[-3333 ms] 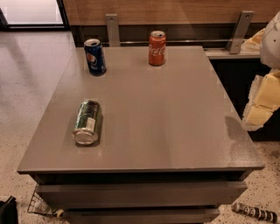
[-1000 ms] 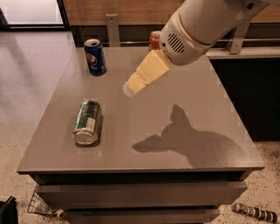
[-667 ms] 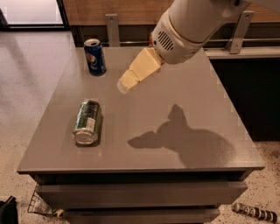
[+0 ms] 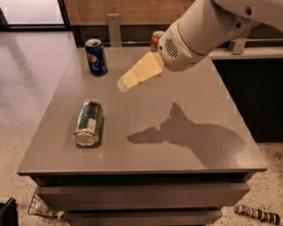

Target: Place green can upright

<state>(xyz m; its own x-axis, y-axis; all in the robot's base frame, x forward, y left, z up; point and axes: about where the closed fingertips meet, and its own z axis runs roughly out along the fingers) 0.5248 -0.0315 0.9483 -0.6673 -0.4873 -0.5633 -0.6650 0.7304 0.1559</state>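
The green can [image 4: 89, 122] is lying on its side near the front-left corner of the counter [image 4: 146, 106]. Farther back and rightward, well apart from it, the tool [image 4: 123, 84] is hanging above the counter's middle, fully open and empty.

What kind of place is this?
Probably an office or lab break area: a grey table with a Pepsi can standing and the green can on its side, a polished speckled floor, wood panelling behind. The gripper hangs above the table's middle.
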